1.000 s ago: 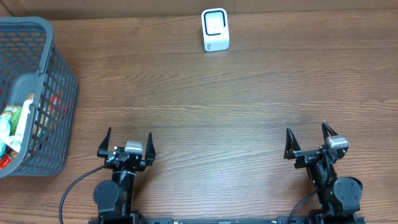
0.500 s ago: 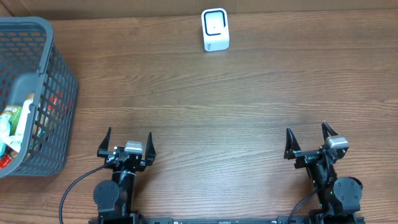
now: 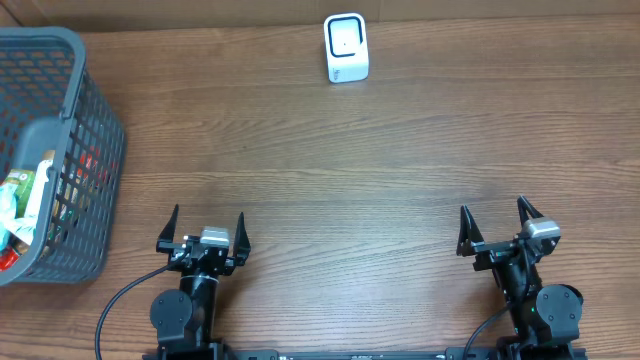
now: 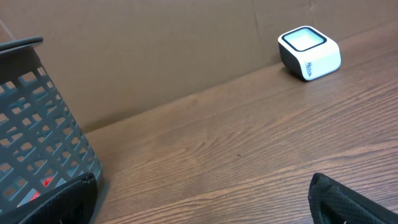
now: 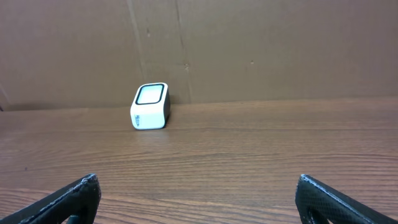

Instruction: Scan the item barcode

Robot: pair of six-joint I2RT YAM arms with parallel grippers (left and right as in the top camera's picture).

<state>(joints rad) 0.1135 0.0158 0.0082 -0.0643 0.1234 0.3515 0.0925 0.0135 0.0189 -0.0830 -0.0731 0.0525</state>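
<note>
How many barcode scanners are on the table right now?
1. The white barcode scanner stands at the far table edge, by the cardboard wall. The gray basket at left could hide another.

Wood-grain table [image 3: 400, 150]; plain brown cardboard wall [image 5: 249, 50] along its far edge.

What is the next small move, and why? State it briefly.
Probably swing the left gripper toward the basket on its side. Both it and the right gripper stand open and empty, the items lie inside the basket, and nothing is near the scanner.
</note>
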